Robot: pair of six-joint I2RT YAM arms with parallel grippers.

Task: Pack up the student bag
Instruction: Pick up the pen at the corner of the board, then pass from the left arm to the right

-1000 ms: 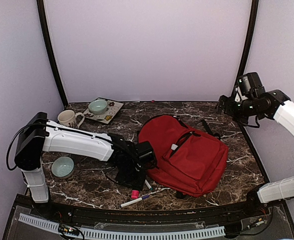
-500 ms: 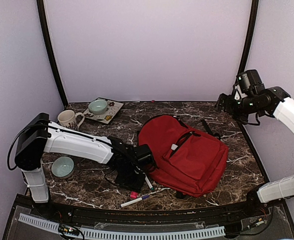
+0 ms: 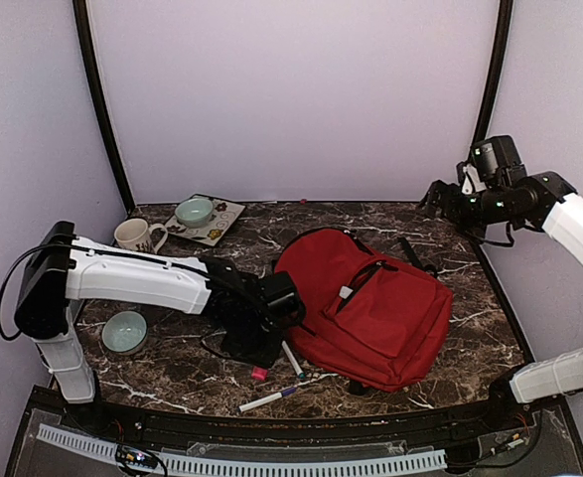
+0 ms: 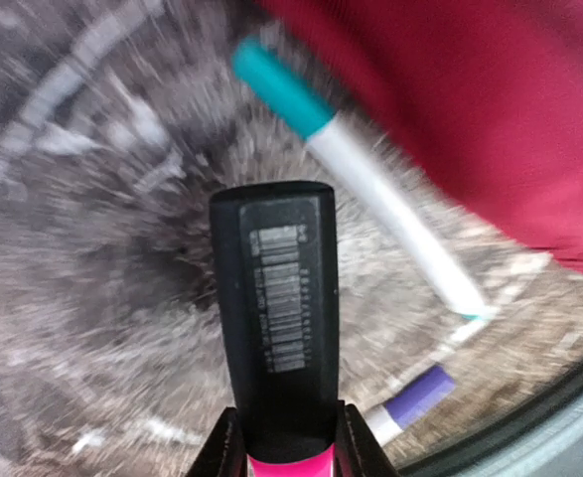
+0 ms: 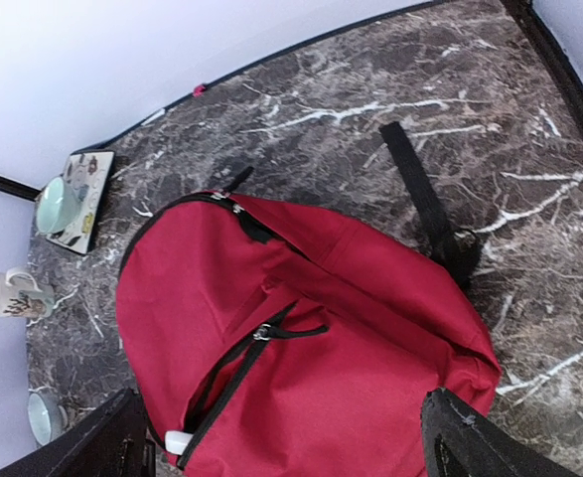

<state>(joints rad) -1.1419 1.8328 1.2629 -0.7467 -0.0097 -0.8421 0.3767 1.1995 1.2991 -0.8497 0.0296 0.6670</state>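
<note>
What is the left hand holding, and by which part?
A black marker, pinched by the left hand at its pink end.

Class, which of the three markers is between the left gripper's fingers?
The black marker with a pink end; the teal-capped marker and purple-capped marker lie free on the table.

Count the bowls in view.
2: the back bowl sits on the tray at the back left; the near bowl on the table, near left. The backpack could hide more.
</note>
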